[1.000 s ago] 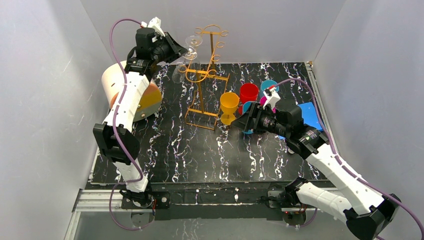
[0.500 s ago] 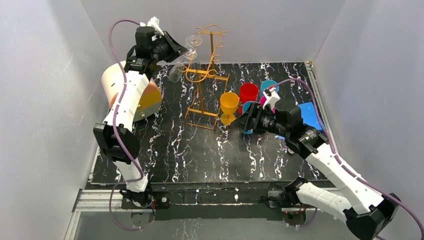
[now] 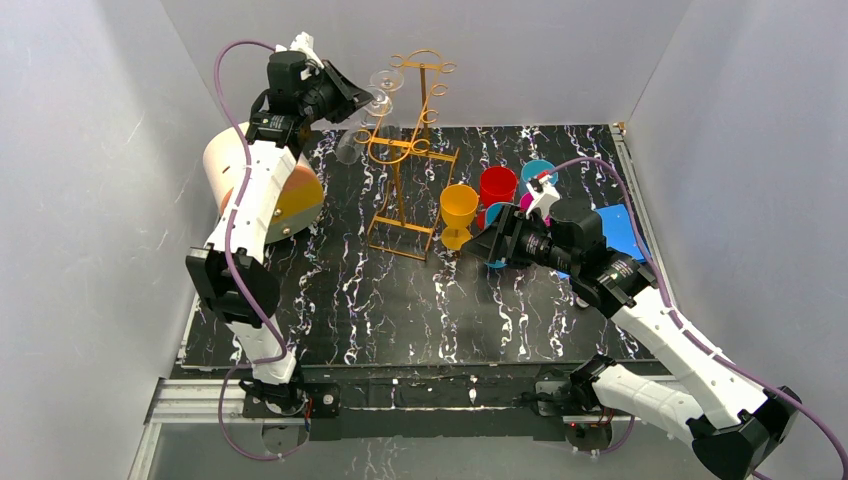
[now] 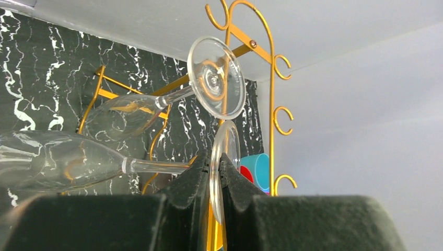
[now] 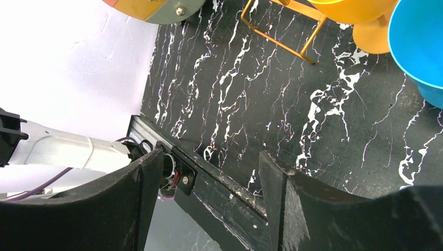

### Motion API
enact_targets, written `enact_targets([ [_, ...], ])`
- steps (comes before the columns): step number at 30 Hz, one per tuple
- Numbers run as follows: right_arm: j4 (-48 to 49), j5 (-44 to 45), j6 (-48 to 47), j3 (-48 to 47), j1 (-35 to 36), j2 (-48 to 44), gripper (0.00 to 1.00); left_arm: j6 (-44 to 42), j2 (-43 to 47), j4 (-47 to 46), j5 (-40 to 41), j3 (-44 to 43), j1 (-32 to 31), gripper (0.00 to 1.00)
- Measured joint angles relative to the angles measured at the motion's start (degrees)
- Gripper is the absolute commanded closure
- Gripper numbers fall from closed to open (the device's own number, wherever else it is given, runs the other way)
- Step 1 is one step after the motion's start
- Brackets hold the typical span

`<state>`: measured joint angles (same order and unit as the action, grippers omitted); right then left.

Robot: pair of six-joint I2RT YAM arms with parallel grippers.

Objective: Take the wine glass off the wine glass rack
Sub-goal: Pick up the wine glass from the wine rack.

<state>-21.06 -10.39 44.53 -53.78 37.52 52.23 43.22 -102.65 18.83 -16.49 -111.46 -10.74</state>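
Note:
The golden wire wine glass rack (image 3: 405, 165) stands at the back middle of the black marbled table; it also shows in the left wrist view (image 4: 271, 104). My left gripper (image 3: 362, 102) is high beside the rack's left side, shut on the round foot of a clear wine glass (image 4: 52, 162). This glass hangs upside down, with its bowl (image 3: 348, 148) to the left of the rack. A second clear wine glass (image 4: 217, 78) hangs tilted on the rack just above it. My right gripper (image 3: 482, 245) is open and empty, high over the table right of the rack.
A cream-and-orange cylindrical box (image 3: 270, 195) lies left of the rack. A yellow cup (image 3: 458, 210), a red cup (image 3: 497, 185), blue cups (image 3: 537, 170) and a blue plate (image 3: 622, 230) crowd the right side. Grey walls enclose the table.
My left gripper has drawn slightly left and up with the glass foot in it. The rack's base has shifted a little left. The right arm has not moved.

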Motion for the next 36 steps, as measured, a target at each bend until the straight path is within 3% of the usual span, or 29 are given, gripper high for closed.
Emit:
enact_targets([
  [12, -0.72, 0.81, 0.24, 0.0, 0.0, -0.28, 0.24, 11.06, 0.22, -8.46, -5.35, 2.49, 3.37, 1.0],
  [28, -1.6, 1.53, 0.26, 0.0, 0.0, -1.29, 0.24, 9.35, 0.22, -7.23, -5.22, 2.49, 4.39, 1.0],
  [36, -2.89, 3.13, 0.31, 0.0, 0.0, -1.64, 0.25, 12.44, 0.24, -9.75, -7.15, 2.95, 6.91, 1.0],
])
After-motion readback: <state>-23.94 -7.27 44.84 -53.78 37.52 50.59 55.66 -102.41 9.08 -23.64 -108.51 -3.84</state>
